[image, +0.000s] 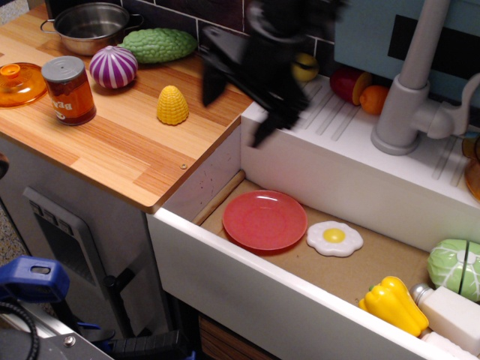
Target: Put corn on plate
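The corn [172, 105], small, yellow and bumpy, stands on the wooden counter [112, 142]. The red-pink plate [265, 220] lies flat in the sink basin [360, 270], empty. My gripper [238, 114] is black and motion-blurred, above the counter's right edge, to the right of the corn and apart from it. Its two fingers are spread wide and hold nothing.
On the counter are an orange lid [16, 83], a can [69, 90], a purple onion [113, 67], a green gourd [159, 45] and a pot [91, 25]. The basin holds a fried egg [334, 238], yellow pepper [393, 304] and cabbage [454, 267]. A grey faucet [409, 82] stands behind.
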`<state>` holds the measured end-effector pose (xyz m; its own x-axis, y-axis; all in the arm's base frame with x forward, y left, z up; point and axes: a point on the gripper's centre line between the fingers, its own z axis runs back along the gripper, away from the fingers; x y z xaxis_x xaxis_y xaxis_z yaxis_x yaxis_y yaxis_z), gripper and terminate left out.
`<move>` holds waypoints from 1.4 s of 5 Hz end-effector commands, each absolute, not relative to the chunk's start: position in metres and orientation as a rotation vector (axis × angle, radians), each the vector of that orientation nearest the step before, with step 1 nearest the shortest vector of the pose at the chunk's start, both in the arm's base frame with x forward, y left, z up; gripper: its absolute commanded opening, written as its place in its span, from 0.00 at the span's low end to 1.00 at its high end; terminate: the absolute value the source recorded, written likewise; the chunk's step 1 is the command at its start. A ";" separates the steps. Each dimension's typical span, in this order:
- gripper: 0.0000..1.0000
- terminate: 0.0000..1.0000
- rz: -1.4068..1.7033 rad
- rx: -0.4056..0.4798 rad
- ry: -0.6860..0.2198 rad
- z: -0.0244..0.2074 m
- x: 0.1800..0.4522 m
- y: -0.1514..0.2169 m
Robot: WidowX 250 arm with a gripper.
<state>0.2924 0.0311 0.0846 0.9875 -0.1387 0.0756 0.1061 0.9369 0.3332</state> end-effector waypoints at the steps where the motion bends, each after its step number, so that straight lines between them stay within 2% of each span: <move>1: 1.00 0.00 -0.197 0.348 -0.204 0.101 0.306 0.076; 4: 1.00 0.00 -0.219 0.270 -0.289 0.083 0.335 0.120; 5: 1.00 0.00 -0.238 0.220 -0.279 0.080 0.348 0.129; 7: 1.00 0.00 -0.270 0.186 -0.285 0.074 0.368 0.143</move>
